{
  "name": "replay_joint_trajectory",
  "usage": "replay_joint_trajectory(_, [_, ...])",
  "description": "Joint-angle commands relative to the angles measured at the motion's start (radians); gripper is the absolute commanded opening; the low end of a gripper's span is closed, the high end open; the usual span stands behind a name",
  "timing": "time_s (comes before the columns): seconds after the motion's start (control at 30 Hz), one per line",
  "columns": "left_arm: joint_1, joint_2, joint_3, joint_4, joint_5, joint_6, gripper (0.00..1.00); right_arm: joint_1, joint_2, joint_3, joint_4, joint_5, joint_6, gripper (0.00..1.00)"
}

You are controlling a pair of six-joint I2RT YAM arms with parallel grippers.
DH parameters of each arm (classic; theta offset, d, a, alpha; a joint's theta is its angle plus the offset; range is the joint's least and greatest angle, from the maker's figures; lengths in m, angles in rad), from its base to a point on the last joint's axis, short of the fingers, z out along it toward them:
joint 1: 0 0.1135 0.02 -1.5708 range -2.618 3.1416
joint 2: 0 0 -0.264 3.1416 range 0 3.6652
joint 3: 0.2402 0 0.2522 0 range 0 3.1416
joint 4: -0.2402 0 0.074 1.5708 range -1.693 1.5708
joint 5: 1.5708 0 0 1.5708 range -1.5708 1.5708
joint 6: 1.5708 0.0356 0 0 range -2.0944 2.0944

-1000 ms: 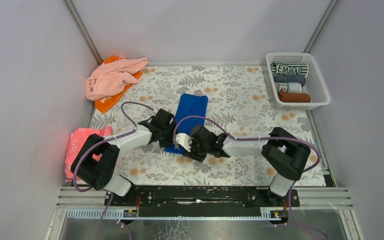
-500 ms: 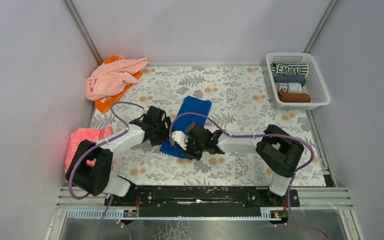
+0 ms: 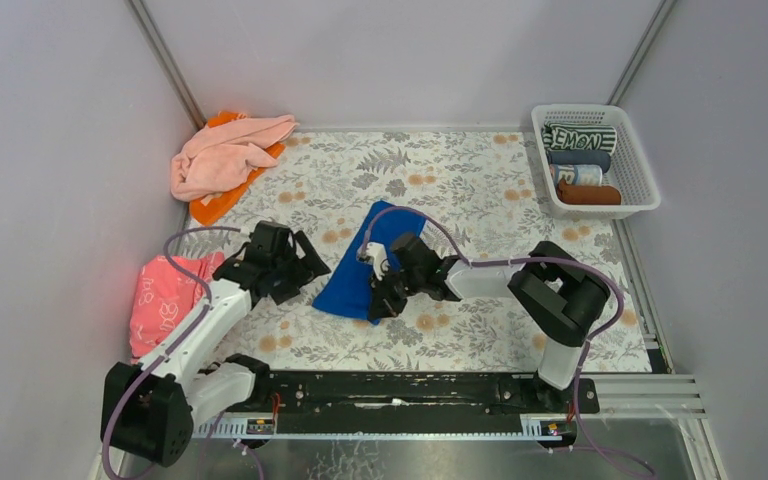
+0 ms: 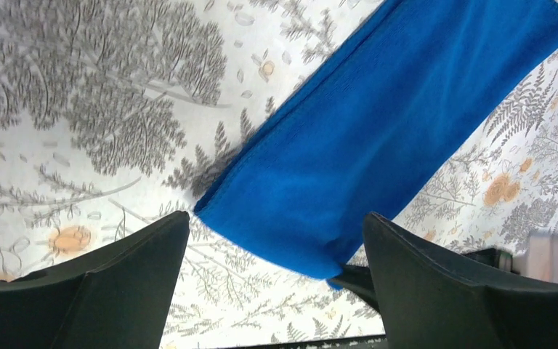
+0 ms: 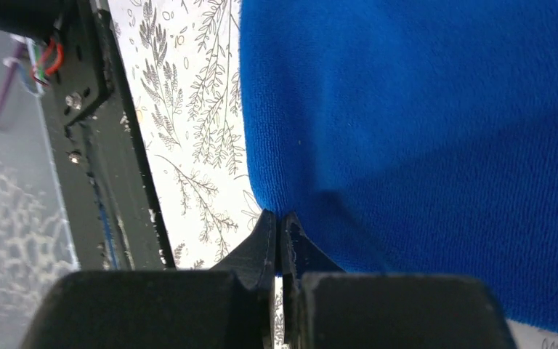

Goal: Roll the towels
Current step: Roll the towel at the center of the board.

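Note:
A royal blue towel lies as a folded strip, slanted across the middle of the floral mat. My right gripper is shut, pinching the towel's near right corner. In the right wrist view the fingertips meet with the blue towel caught between them. My left gripper stands open just left of the towel, not touching it. In the left wrist view the left gripper frames the blue towel's near end. A pale pink towel lies crumpled on an orange towel at the far left.
A white lattice basket at the far right holds rolled towels: a letter-printed one, a dark grey one and a brown one. A reddish-pink printed item lies at the mat's left edge. The black base rail runs along the near edge.
The left gripper opened and drew back leftward off the blue towel. The right gripper shut on the towel's near corner, and the towel slanted a little more.

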Motion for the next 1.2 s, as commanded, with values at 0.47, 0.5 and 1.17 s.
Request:
replay_joint_trajectory(0.47, [0.004,-0.126,-0.11,-0.058,0.058,-0.185,0.9,-0.144,0.11,-0.189,0.564,-0.233,0.679,0.01])
replay_joint_trajectory(0.5, [0.004,-0.136,-0.103,-0.082,0.042,-0.179,0.9,-0.15,0.115,-0.19,0.566,-0.235,0.692,0.01])
replay_joint_trajectory(1.17, [0.003,-0.266,-0.272,-0.119,0.121,-0.263,0.72,-0.175,0.17,-0.179,0.59,-0.257,0.79,0.02])
